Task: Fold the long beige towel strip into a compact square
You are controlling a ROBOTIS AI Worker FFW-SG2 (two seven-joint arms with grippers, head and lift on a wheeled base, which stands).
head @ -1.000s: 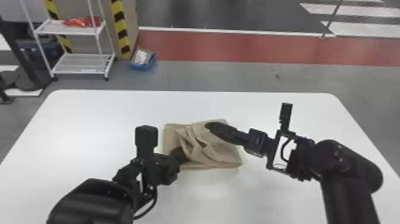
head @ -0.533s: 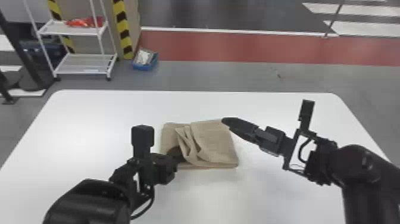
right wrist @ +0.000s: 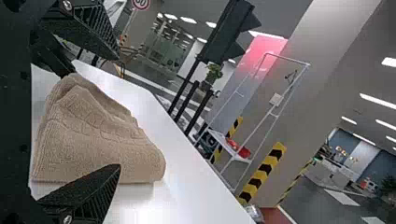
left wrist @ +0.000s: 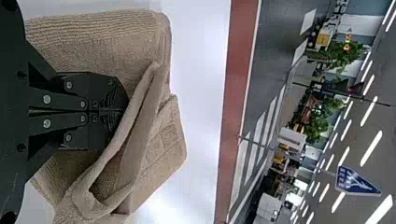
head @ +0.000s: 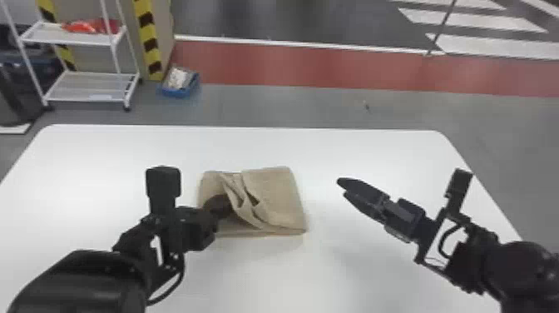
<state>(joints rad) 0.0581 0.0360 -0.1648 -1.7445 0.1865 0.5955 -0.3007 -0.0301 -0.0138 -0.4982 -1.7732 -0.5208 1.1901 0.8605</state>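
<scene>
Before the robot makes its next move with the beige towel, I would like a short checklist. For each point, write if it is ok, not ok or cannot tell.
1. Left gripper is at the towel: ok, its tips are at the loose folds.
2. Left gripper's fingers are together: ok.
3. Cloth is pinched between them: cannot tell.
4. Right gripper is off the towel with fingers apart: ok, it is to the towel's right.
5. Top layer lies flat: not ok, there are raised folds beside the left gripper.
6. Towel lies within the edges of the table: ok.
</scene>
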